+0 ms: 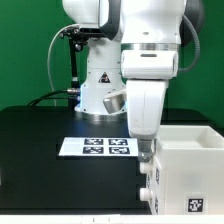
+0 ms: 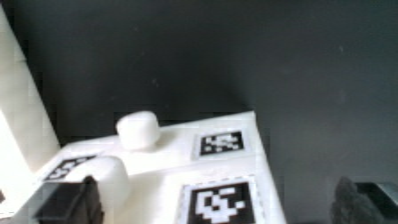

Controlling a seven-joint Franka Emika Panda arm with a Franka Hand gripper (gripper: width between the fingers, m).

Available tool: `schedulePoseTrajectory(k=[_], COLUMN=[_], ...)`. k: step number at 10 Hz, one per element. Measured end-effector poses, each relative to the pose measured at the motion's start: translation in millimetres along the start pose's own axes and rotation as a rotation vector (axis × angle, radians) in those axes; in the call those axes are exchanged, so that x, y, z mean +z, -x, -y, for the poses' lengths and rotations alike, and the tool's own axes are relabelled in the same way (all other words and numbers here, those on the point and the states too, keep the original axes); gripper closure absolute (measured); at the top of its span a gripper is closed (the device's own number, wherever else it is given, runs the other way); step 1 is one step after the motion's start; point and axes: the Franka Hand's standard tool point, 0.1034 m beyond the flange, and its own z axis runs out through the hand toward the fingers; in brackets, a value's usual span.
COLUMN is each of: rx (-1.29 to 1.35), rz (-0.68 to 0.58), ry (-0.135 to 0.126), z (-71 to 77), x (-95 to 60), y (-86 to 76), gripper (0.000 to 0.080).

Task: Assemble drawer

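Note:
The drawer's tall white casing stands at the exterior view's right and carries a square marker on its front. My gripper hangs right beside its left side, low over the table. In the wrist view the gripper is open: the two dark fingers stand wide apart with nothing between them. A white wall, apparently the casing, runs along one edge. A rounded white knob sticks out next to it. I cannot make out the two trays as separate parts.
The marker board lies flat on the black table at the exterior view's middle; the tags under the gripper in the wrist view are on the drawer's casing. The robot's base stands behind it.

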Motion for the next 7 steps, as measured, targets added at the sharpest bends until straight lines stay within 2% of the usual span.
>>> schedulePoseTrajectory(k=[4,7], rx=[-0.006,0.001], rz=[0.021,0.027], ry=[0.003,-0.003], z=[-11.1,-12.4], x=[-16.5,-13.3], y=[37.6,61.0], gripper=[0.0150,0.0150])
